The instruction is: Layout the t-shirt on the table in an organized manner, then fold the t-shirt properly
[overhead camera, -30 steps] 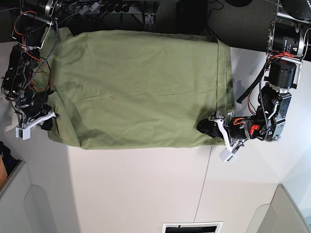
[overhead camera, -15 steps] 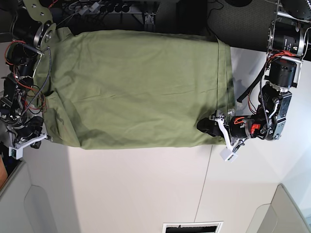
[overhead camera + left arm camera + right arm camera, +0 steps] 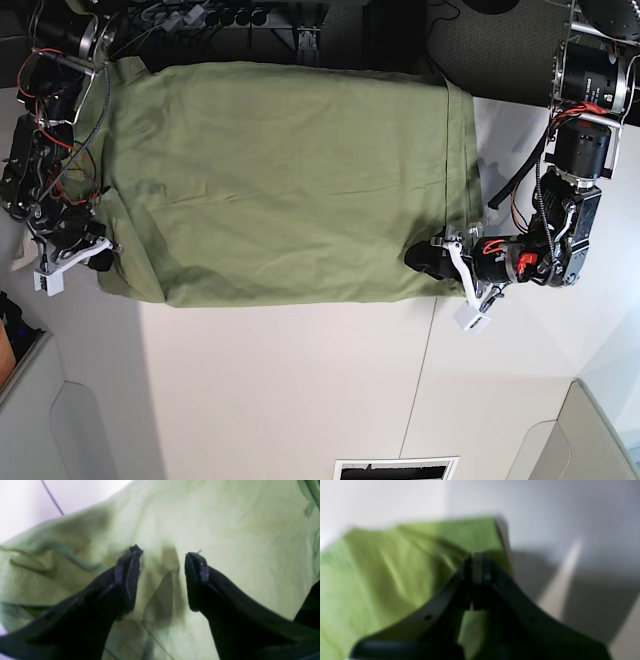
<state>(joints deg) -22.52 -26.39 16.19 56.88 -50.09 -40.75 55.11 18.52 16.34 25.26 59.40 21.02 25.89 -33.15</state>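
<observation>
Firstly, base view: t-shirt (image 3: pixel 285 180) spread flat on worktop (image 3: pixel 300 390), far edge overhanging worktop. Judged light, limp, prone to wrinkle; best pinched at corners or hem. Left gripper (image 3: pixel 440 258) over one near corner, right gripper (image 3: pixel 85 250) beside the other.

Left wrist view: left gripper (image 3: pixel 162 560) jaws wide apart above t-shirt (image 3: pixel 225 530), nothing pinched.

Right wrist view, blurred: right gripper (image 3: pixel 476 562) jaws together; t-shirt (image 3: pixel 382 567) behind tips, pinch cannot be told.

No legible text — blurry wrist views
</observation>
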